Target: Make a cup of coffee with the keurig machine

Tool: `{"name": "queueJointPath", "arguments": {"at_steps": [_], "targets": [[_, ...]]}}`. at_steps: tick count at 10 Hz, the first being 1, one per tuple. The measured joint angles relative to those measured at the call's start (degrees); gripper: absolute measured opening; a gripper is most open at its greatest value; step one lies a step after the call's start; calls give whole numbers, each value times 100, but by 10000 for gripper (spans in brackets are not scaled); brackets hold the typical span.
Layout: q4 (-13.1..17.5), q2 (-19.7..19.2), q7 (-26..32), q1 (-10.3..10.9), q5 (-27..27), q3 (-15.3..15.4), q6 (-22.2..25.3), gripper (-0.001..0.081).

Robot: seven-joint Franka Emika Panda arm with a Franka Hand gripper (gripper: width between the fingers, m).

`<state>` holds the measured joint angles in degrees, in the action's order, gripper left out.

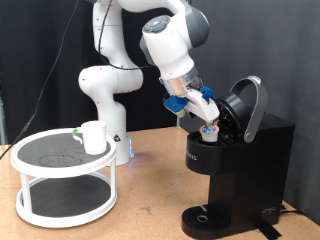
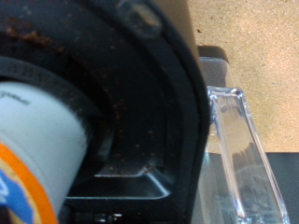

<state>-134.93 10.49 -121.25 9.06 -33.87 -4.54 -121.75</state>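
The keurig machine point(image 1: 240, 165) stands at the exterior view's right with its rounded lid point(image 1: 247, 105) hinged open. My gripper point(image 1: 207, 118) reaches down to the open pod chamber and is shut on a small white pod point(image 1: 210, 128), held at the chamber's mouth. In the wrist view the pod point(image 2: 33, 140) fills the near side, white with an orange and blue label, against the black chamber wall point(image 2: 140, 103). The fingers do not show there. The white cup point(image 1: 95, 137) stands on the top tier of a round stand at the exterior view's left, far from the gripper.
The white two-tier round stand point(image 1: 62, 190) takes up the table's left part. The machine's clear water tank point(image 2: 234, 159) shows in the wrist view. A black cable hangs behind the arm. The drip base point(image 1: 205, 217) is bare.
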Motion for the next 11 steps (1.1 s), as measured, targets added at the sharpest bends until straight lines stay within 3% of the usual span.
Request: {"name": "queueJointPath", "arguments": {"at_steps": [5,6,8,11], "targets": [[-225,42,2,6,5,60,33,734],[-277,58,41,11,-134,77,-217,734],[-547,238,574,85,-990,110,-1159,734],[-664,583,709,36,-1216,53,-1127,734]]}}
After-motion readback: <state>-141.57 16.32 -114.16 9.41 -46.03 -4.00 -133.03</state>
